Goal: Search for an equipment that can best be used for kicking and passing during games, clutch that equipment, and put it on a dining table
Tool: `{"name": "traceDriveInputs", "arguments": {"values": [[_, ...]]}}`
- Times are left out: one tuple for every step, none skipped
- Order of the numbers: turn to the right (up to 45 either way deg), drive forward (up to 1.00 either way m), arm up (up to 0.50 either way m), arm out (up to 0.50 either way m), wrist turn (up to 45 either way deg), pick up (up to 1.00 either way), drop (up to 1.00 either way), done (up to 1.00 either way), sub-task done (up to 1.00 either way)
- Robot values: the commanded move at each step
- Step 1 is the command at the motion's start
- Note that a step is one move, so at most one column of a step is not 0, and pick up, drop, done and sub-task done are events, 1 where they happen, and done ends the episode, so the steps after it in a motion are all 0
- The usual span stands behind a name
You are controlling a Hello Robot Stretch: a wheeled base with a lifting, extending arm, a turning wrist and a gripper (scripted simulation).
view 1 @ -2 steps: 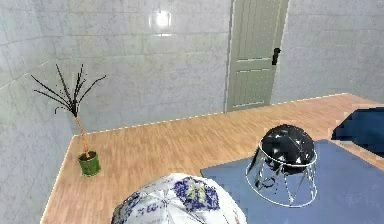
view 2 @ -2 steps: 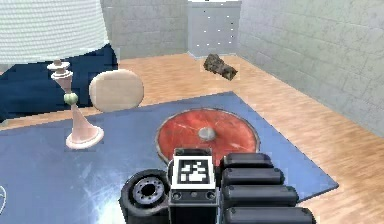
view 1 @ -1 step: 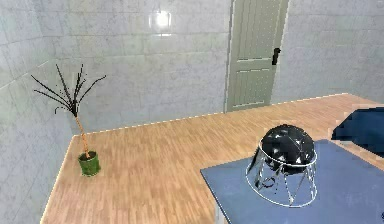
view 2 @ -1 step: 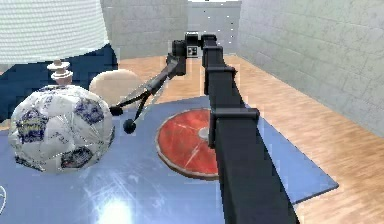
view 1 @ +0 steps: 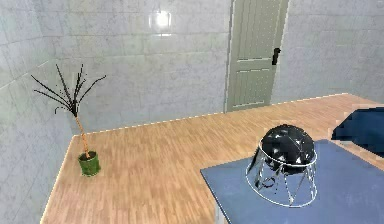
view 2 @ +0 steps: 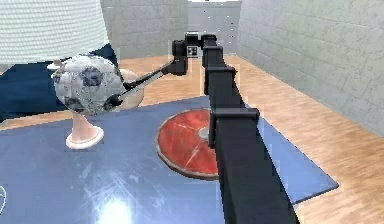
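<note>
One mottled grey-white ball, likely the kicking equipment, shows above the blue table, over a pale pink stand near the table's far edge; a red plate lies mid-table; the gripper reaches the ball's side; you cannot tell whether the claw has hold of it; judged step: placing; next, lower onto bare tabletop beside the stand.

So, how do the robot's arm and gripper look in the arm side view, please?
The arm is a black square bar made of boxy telescoping segments. At its far end sit two small white squares with black marks. The gripper has a dark body and two thin dark fingers.
</note>
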Motion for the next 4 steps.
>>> {"name": "traceDriveInputs", "arguments": {"values": [[0.0,0.00,0.00,0.00,18.0,0.00,0.00,0.00,0.00],[0.0,0.00,-0.10,0.00,0.0,0.00,0.00,0.00,0.00],[0.0,0.00,-0.32,0.00,0.0,0.00,0.00,0.00,0.00],[0.0,0.00,0.00,0.00,0.0,0.00,1.00,0.00,0.00]]}}
